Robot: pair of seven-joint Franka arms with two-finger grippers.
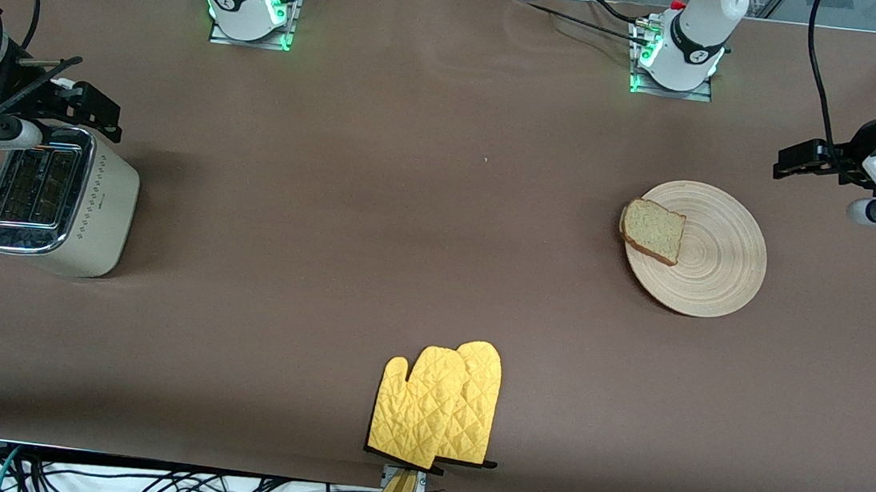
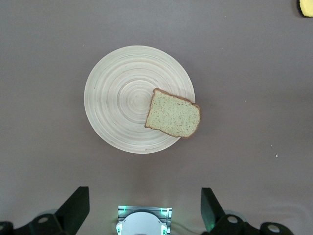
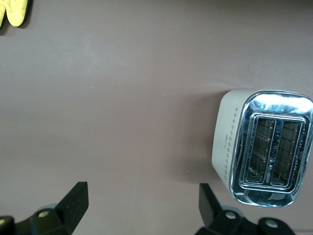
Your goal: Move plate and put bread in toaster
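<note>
Table (image 1: 411,195); bread (image 2: 173,116) clear of fingers (image 2: 76,204)

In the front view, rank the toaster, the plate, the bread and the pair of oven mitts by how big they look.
1. toaster and plate: look alike, not ranked apart
2. pair of oven mitts, somewhat nearer the camera
3. bread

Two glossy white arms w/ black joint bands, green-lit bases (image 1: 250,15) on metal plates. Black angular two-finger grippers (image 1: 796,161); black cables trail off.

Even overhead light, sharp pics; glare on toaster (image 3: 269,147) chrome, soft shadows.
</note>
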